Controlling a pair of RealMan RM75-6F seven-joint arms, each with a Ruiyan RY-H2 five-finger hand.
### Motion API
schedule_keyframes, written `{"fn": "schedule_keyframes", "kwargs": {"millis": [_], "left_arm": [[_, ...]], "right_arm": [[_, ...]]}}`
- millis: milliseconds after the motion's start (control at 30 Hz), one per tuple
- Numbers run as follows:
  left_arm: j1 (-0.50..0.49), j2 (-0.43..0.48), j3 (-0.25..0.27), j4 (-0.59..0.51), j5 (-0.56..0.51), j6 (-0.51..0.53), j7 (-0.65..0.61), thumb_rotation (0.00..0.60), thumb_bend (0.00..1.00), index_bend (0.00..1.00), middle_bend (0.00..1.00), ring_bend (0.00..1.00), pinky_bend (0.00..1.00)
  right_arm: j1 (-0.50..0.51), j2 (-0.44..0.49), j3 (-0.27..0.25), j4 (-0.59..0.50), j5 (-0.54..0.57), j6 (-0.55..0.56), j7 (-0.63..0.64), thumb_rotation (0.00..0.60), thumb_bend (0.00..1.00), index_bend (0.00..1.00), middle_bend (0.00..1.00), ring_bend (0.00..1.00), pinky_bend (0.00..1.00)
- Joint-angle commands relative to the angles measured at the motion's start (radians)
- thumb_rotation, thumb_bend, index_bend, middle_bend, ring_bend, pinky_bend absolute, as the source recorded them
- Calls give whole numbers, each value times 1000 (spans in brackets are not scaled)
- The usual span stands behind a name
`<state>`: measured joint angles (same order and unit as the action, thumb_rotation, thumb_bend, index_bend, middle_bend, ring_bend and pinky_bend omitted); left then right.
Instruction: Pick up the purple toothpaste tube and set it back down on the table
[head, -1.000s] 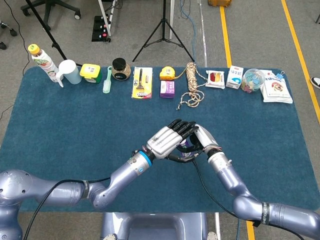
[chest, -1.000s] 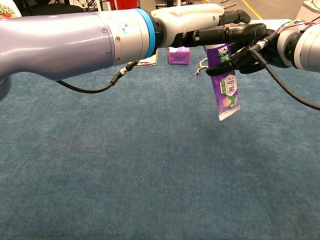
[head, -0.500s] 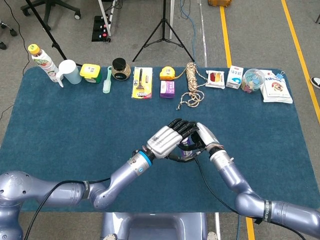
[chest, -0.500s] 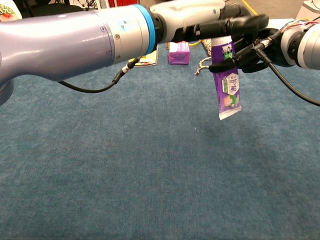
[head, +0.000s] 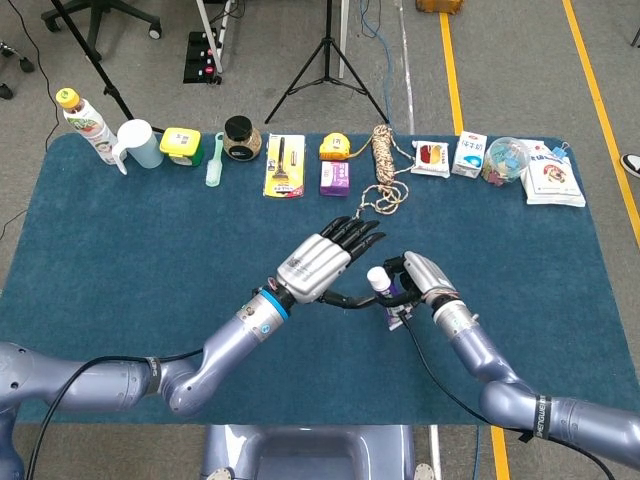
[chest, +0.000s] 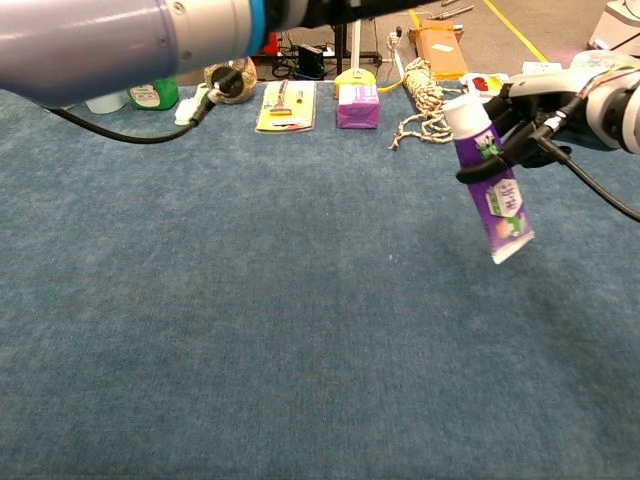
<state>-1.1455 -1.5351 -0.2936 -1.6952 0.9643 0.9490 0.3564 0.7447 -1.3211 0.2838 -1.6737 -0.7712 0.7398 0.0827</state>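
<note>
Right robot hand (chest: 545, 120) pinches purple toothpaste tube (chest: 493, 180) near its white cap, tube hanging clear above the bench (chest: 250, 320), long axis near vertical, crimped end down and slightly right. Left robot hand (head: 322, 262) empty, fingers extended, just beside it.

The purple toothpaste tube (chest: 492, 178) is held above the blue-carpeted tabletop (head: 150, 250), cap up, by the right hand (head: 418, 280). The left hand (head: 318, 262) is just to its left. A coiled rope (head: 383, 170) lies behind them, near the far edge.
</note>
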Motion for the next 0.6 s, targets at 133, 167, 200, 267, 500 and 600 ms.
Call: {"fn": "schedule_keyframes", "kwargs": {"millis": [133, 167, 200, 267, 500, 600], "left_arm": [[39, 84, 23, -59, -26, 8, 24, 0, 94, 0, 0, 0, 0], [46, 101, 28, -70, -29, 9, 29, 0, 93, 0, 0, 0, 0], [63, 136, 41, -87, -35, 15, 40, 0, 93, 0, 0, 0, 0], [77, 170, 51, -112, -37, 19, 46, 0, 93, 0, 0, 0, 0], [163, 318, 102, -198, -18, 52, 41, 0, 94, 0, 0, 0, 0], [196, 369, 121, -221, -7, 58, 27, 0, 94, 0, 0, 0, 0]], "right_arm": [[38, 41, -57, 21, 35, -22, -97, 600, 277, 776, 792, 861, 966], [45, 46, -67, 24, 41, -25, -116, 600, 277, 774, 791, 857, 961], [61, 56, -93, 35, 47, -33, -164, 600, 277, 769, 787, 851, 954], [80, 62, -113, 39, 66, -30, -208, 600, 278, 759, 781, 840, 942], [131, 49, -199, 64, 100, 32, -397, 600, 291, 683, 713, 751, 860], [135, 39, -213, 69, 98, 40, -422, 600, 288, 593, 624, 656, 746]]}}
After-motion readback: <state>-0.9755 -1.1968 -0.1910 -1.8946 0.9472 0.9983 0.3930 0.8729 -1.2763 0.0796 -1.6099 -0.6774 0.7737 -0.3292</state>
